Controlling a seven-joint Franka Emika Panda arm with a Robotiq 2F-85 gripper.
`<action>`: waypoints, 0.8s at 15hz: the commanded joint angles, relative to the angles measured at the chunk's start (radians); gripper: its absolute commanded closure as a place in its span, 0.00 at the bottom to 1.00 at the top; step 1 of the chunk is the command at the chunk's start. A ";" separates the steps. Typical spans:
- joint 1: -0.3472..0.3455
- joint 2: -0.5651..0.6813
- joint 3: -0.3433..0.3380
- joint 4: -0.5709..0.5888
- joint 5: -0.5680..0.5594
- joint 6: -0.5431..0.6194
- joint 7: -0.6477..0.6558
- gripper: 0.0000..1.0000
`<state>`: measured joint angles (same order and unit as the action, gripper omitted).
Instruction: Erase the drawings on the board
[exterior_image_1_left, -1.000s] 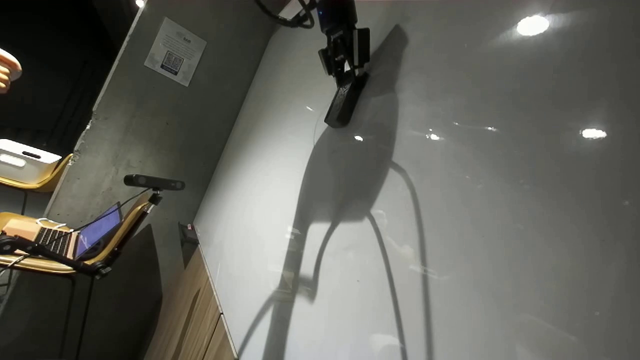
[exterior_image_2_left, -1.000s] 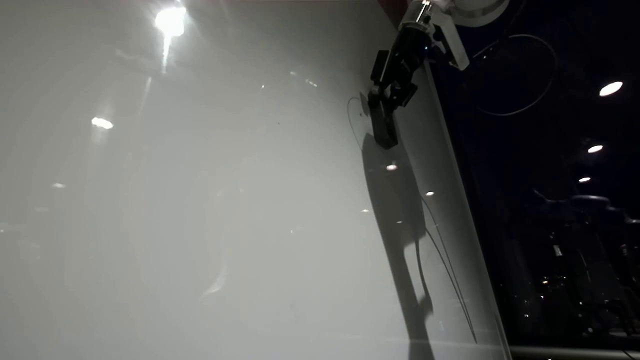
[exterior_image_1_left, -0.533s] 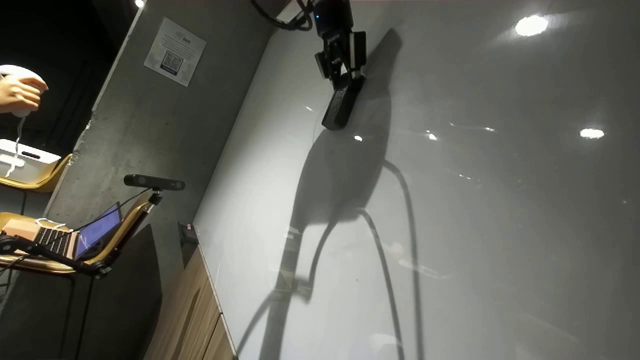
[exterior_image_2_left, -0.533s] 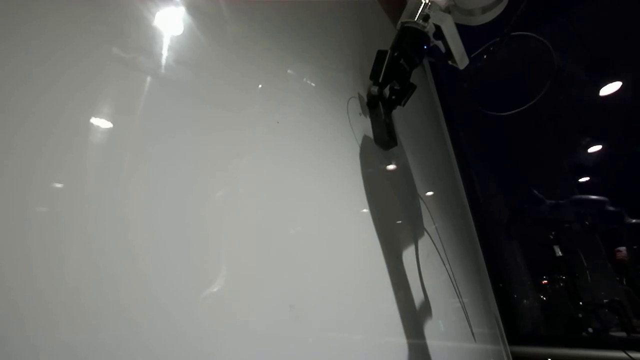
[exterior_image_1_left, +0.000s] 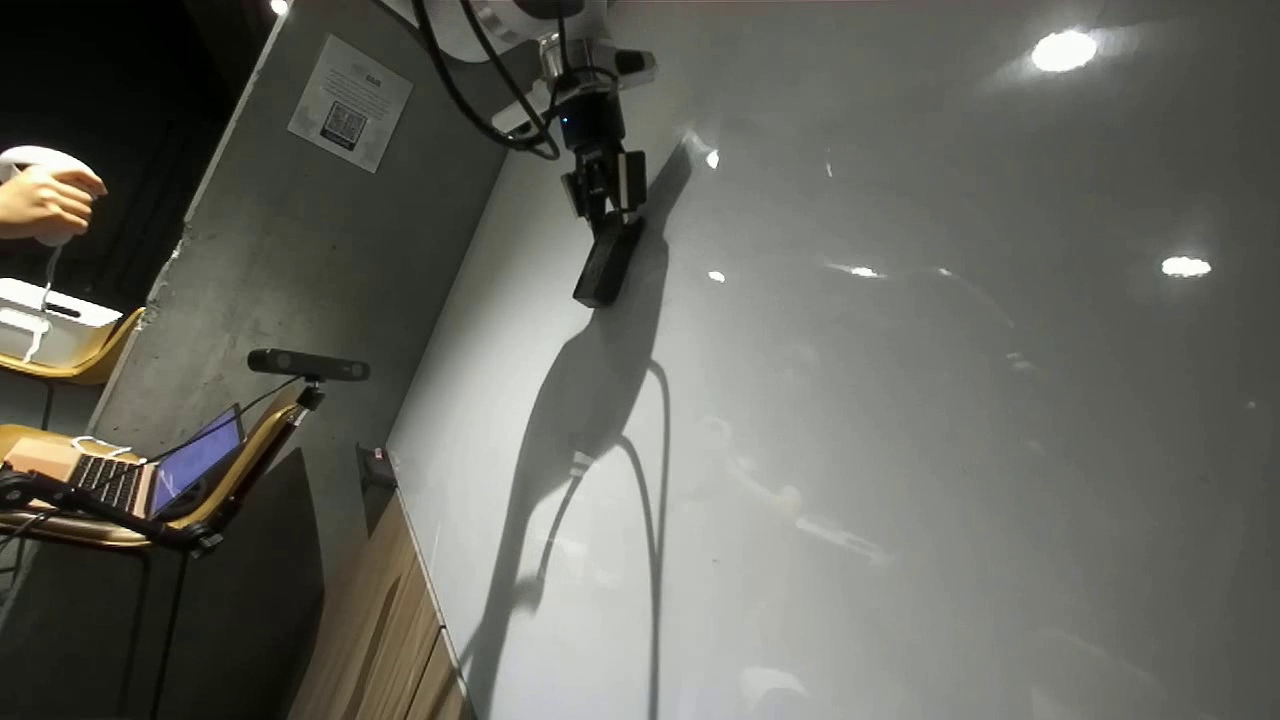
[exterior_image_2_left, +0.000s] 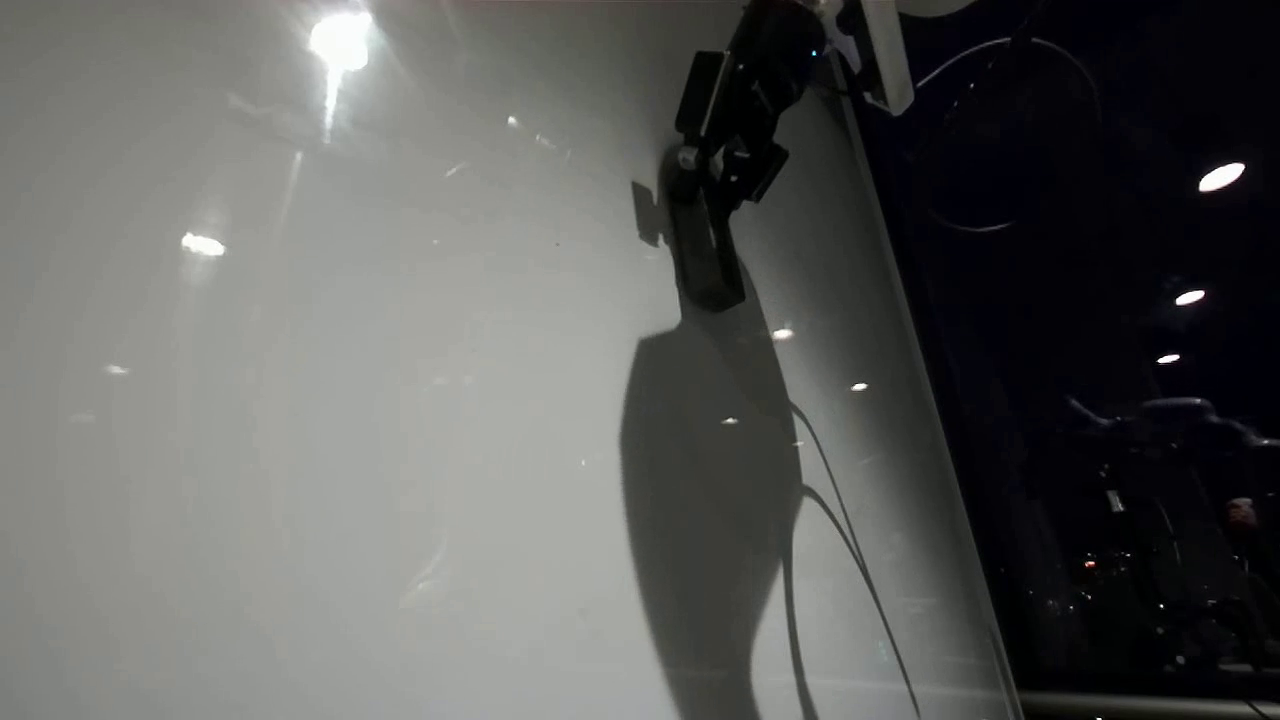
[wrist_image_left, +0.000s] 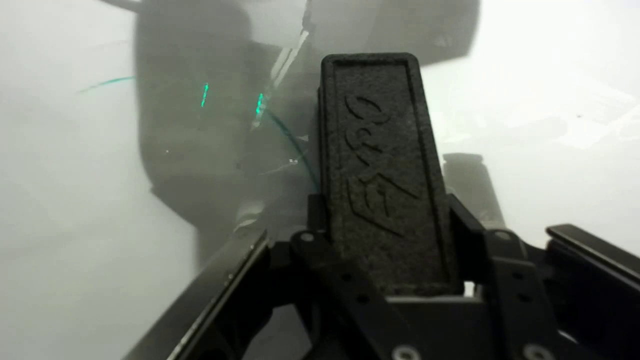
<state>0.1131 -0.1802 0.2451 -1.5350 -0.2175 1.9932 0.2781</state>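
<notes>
Eraser and gripper stand lower and further left than before in exterior view; jaws partly closed, clamping eraser. Teal drawings on board, upper left of wrist view; eraser-board contact unclear.

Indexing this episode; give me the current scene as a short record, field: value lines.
gripper: shut on eraser
grip: fingers on both sides, lettered face showing in the wrist view
board: glossy white, bright reflections in both exterior views
contact with board: cannot tell
drawings: thin teal strokes in the wrist view, one running to the eraser's edge
unclear marks: short bright green dashes, ink or reflection
background: paper sign, laptop, person's hand
</notes>
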 joint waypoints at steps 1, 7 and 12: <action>0.012 0.058 0.018 0.015 -0.058 0.074 0.029 0.68; -0.009 0.090 -0.014 0.052 -0.074 0.080 0.005 0.68; -0.031 0.120 -0.059 0.122 -0.073 0.045 -0.024 0.68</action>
<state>0.1227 -0.1658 0.2350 -1.5312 -0.2501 1.9635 0.3091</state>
